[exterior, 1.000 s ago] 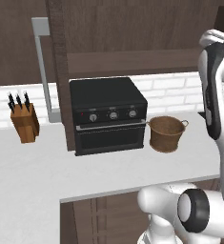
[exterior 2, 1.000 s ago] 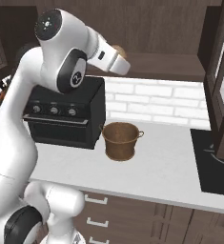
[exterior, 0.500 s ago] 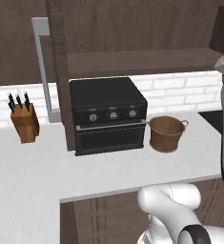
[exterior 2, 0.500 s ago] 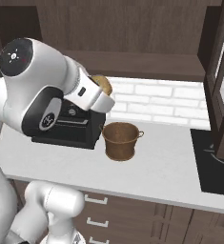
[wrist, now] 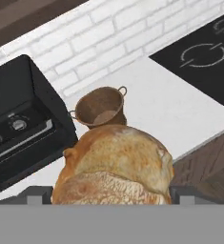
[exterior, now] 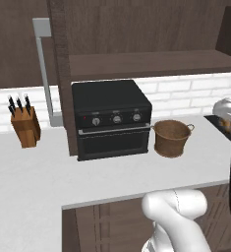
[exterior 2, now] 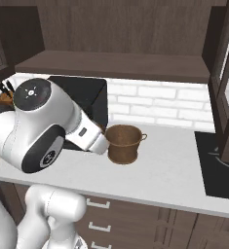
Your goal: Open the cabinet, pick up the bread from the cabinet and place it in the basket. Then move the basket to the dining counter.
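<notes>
Golden-brown bread (wrist: 116, 167) clamped in gripper (wrist: 104, 193), held above tabletop (exterior: 48, 172), short of basket (wrist: 100, 108). Step: carrying bread to basket. Next: centre over basket mouth, lower, release.

Kitchen: countertop oven (exterior: 112, 119), hob (wrist: 204, 55).

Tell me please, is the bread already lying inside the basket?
No, the bread sits between the tool's fingers, apart from the basket.
</notes>
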Robot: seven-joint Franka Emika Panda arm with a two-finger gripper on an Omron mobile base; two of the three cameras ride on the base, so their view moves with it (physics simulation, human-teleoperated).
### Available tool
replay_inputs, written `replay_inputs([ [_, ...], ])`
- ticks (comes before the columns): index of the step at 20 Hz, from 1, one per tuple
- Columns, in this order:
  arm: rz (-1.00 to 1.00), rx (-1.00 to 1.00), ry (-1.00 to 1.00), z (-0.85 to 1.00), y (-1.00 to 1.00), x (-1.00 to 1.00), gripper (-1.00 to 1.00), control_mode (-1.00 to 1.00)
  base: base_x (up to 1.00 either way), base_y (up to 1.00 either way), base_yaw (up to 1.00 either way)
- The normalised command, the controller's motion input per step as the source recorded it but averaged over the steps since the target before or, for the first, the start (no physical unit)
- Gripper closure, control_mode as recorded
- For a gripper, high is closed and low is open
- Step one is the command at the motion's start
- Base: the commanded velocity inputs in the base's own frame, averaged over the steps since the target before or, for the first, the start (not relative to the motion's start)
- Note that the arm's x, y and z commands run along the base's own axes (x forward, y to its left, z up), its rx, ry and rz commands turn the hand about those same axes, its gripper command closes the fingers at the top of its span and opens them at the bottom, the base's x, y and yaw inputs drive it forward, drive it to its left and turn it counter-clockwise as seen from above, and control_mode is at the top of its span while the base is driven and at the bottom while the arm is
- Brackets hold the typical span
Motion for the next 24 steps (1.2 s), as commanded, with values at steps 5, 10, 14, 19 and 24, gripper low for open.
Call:
replay_inputs([
  [5,0.06,0.02,0.23,-0.85,0.0,0.86,1.0,-1.0,0.0,0.0,0.0],
  [10,0.03,0.01,0.11,-0.52,0.01,1.0,1.0,-1.0,0.0,0.0,0.0],
  [14,0.05,0.01,0.14,-0.43,0.0,0.95,1.0,-1.0,0.0,0.0,0.0],
  [19,0.04,0.0,0.07,-0.54,0.0,0.82,1.0,-1.0,0.0,0.0,0.0],
  [24,0.05,0.0,-0.01,-0.47,-0.01,0.77,1.0,-1.0,0.0,0.0,0.0],
])
